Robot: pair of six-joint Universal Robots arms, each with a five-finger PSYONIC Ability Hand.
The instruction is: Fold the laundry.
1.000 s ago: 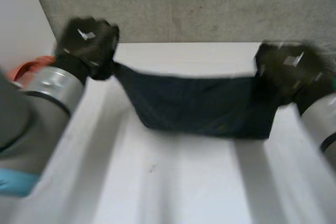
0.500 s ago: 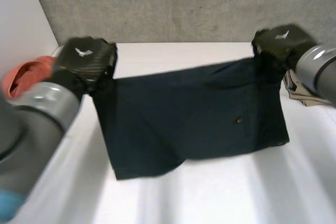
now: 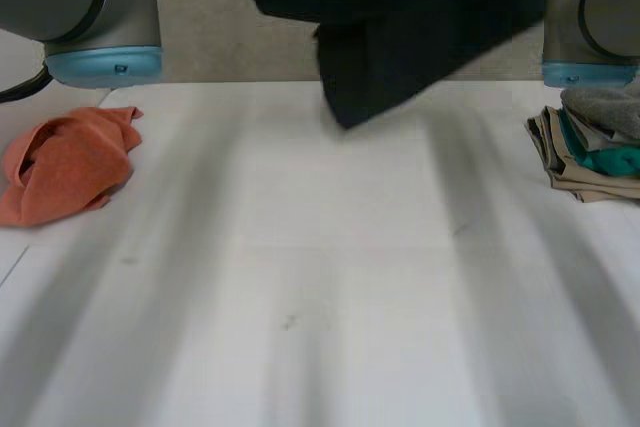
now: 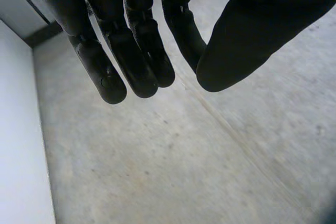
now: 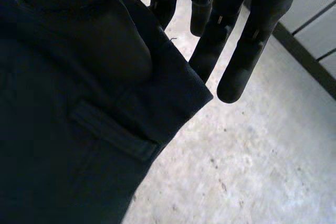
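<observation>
Dark navy belt-looped shorts hang high over the white surface. Your right hand clamps their edge between thumb and straight fingers. The left hand has fingers straight, gripping their other end. Keep both grips while you lower them flat.

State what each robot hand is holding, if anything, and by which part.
The right hand pinches the dark garment at its waistband edge, beside a belt loop, thumb against straight fingers. The left hand holds the garment's other end.
</observation>
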